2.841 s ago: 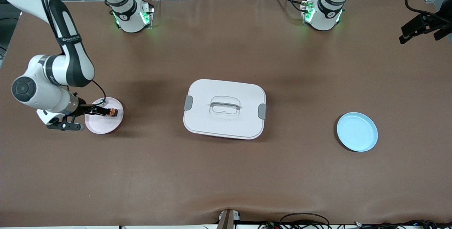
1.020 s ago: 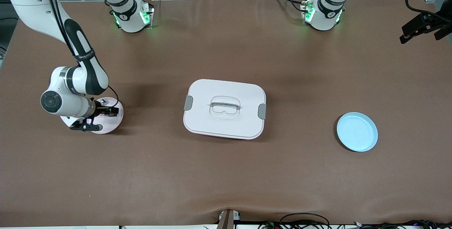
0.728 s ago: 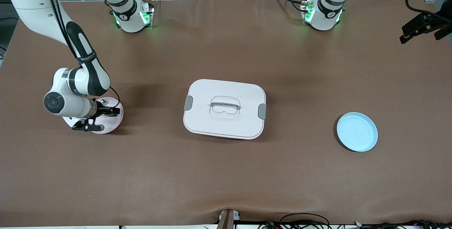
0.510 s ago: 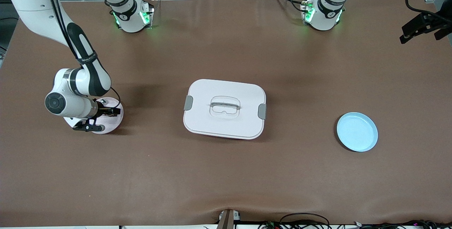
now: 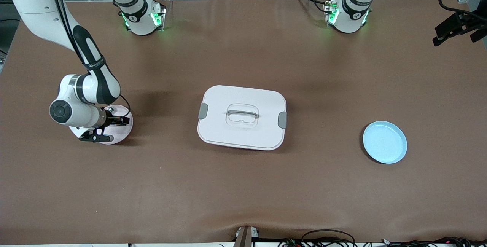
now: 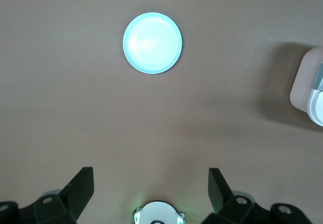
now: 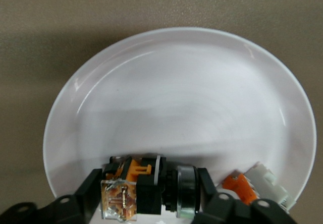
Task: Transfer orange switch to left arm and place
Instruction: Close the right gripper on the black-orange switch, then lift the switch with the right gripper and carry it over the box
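The box [image 5: 242, 117] is seated mid-table, between the pink plate [image 5: 121, 131] and the blue plate [image 5: 384, 142]. The right gripper [image 7: 149, 188] is lowered into the pink plate, fingers starting to close around the orange switch [image 7: 136, 186], judged a pick-up grasp; this is confirmed only by the right wrist view. The left gripper [image 6: 151, 191] is held high, waiting, fingers spread.

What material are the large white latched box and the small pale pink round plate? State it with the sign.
Large white latched box: looks like matte moulded plastic, given rounded corners and grey clip latches. Small pale pink round plate: probably glossy plastic or melamine; soft highlights show along its rim.
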Motion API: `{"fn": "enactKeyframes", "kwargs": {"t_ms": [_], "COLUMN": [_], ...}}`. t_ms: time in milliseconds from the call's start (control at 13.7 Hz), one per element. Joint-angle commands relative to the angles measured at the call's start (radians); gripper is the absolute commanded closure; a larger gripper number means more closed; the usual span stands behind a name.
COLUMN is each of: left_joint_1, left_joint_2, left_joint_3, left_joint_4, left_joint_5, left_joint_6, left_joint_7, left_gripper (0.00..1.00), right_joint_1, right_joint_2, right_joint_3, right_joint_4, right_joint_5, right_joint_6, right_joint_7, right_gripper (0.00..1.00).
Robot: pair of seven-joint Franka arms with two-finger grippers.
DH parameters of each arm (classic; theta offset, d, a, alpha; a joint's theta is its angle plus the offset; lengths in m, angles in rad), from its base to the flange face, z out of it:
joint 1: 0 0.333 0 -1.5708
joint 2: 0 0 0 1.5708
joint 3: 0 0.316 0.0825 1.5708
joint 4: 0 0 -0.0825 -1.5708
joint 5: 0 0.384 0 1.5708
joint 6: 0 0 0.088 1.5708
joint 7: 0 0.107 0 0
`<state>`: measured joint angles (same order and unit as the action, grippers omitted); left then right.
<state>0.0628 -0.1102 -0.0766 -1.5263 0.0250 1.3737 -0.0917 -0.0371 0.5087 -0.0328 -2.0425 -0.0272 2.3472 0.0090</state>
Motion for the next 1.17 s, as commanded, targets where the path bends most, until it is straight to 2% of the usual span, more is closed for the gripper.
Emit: {"fn": "enactKeyframes", "kwargs": {"t_ms": [0, 73, 219, 437, 728, 1093], "left_joint_1": [0.014, 0.014, 0.011, 0.012, 0.014, 0.011], "left_joint_2": [0.006, 0.009, 0.020, 0.021, 0.023, 0.030], "left_joint_3": [-0.003, -0.003, -0.003, -0.003, -0.003, -0.003], "left_joint_4": [0.011, 0.011, 0.011, 0.009, 0.003, 0.009], "left_joint_5": [-0.004, -0.002, -0.001, 0.004, 0.003, -0.004], "left_joint_6": [-0.007, 0.001, 0.018, 0.024, 0.036, 0.048], "left_joint_7": [0.018, 0.014, 0.007, 0.007, 0.007, 0.007], "left_gripper": [0.00, 0.00, 0.00, 0.00, 0.00, 0.00], "right_joint_1": [-0.009, -0.007, -0.006, -0.004, -0.007, 0.025], "right_joint_2": [-0.001, -0.001, -0.001, -0.015, -0.064, -0.199], "right_joint_3": [0.008, 0.010, 0.010, 0.011, 0.011, 0.016], "right_joint_4": [-0.008, -0.007, -0.001, 0.025, 0.146, 0.198], "right_joint_5": [-0.007, -0.007, -0.007, -0.007, -0.007, -0.007], "right_joint_6": [0.018, 0.018, 0.017, -0.006, -0.231, -0.390], "right_joint_7": [0.009, 0.008, 0.000, -0.012, -0.055, -0.052], "right_gripper": [0.66, 0.75, 0.81, 0.84, 0.84, 0.83]}}
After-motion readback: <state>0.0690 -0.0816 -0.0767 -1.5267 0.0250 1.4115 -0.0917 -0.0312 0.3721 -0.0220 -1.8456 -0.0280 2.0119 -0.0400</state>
